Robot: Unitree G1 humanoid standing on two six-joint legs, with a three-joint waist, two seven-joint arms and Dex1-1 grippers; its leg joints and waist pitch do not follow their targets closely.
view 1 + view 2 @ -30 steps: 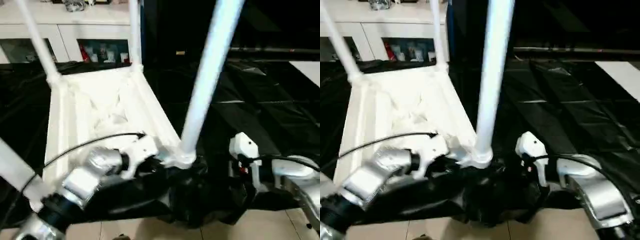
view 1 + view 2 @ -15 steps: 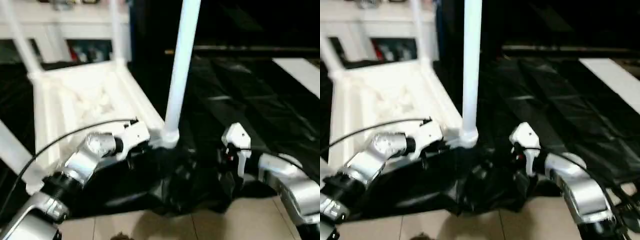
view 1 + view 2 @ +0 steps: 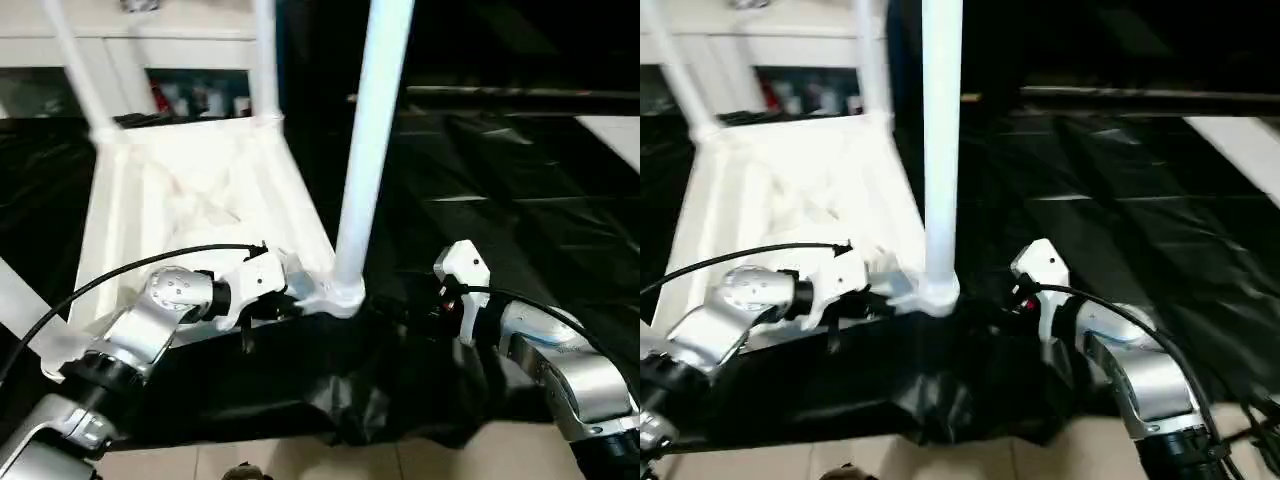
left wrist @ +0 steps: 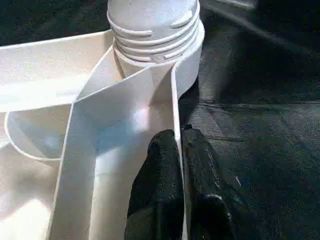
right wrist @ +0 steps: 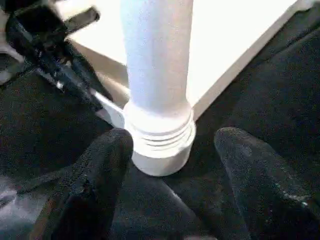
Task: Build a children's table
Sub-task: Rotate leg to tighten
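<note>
Table (image 3: 190, 200) inverted on black surface (image 3: 520, 200), left of centre; legs upright, nearest leg (image 3: 368, 150) seated in corner socket. Left fingers (image 4: 167, 180) pinching table rim wall. Right fingers (image 5: 107, 165) spread just short of socket, not touching.

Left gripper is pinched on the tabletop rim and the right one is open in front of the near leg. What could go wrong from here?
1. The left gripper holds only the thin rim of the tabletop; a pull could slip it off.
2. The near leg stands just ahead of the right gripper's open fingers; closing off-centre may push it askew in its socket.
3. The table sits near the edge of the black cloth; a shove could slide it off.
</note>
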